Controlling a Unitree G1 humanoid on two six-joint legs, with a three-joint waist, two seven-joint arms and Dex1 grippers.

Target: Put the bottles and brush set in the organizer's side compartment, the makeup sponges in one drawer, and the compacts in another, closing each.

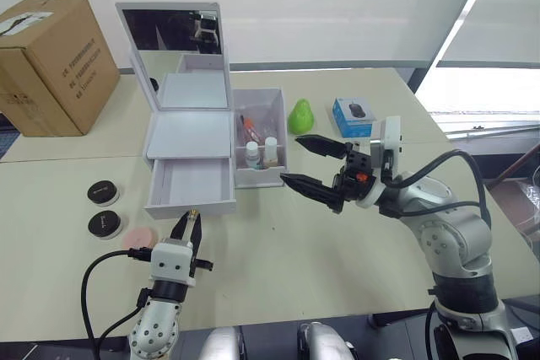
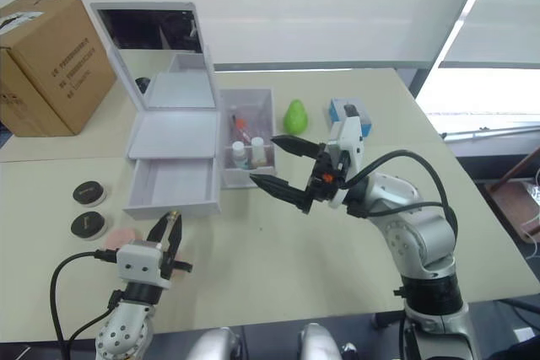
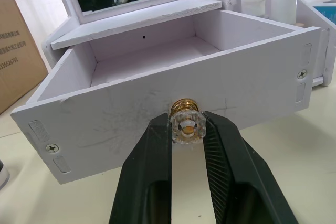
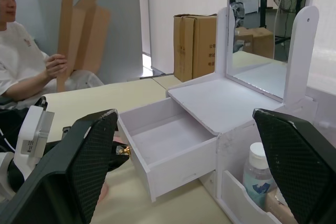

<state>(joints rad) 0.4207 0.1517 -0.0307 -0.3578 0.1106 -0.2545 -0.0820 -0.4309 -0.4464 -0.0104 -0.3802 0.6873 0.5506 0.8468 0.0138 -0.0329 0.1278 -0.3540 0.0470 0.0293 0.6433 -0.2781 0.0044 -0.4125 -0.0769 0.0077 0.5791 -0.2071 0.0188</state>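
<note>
Organizer [image 1: 190, 137] on beige table [image 1: 337, 242]

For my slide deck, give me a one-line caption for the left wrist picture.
Left gripper closed around the gold knob of the organizer's open, empty drawer.

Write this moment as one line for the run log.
left gripper: at knob of open drawer | right gripper: open, free | bottles: in side compartment | sponges, compacts: on table
</note>
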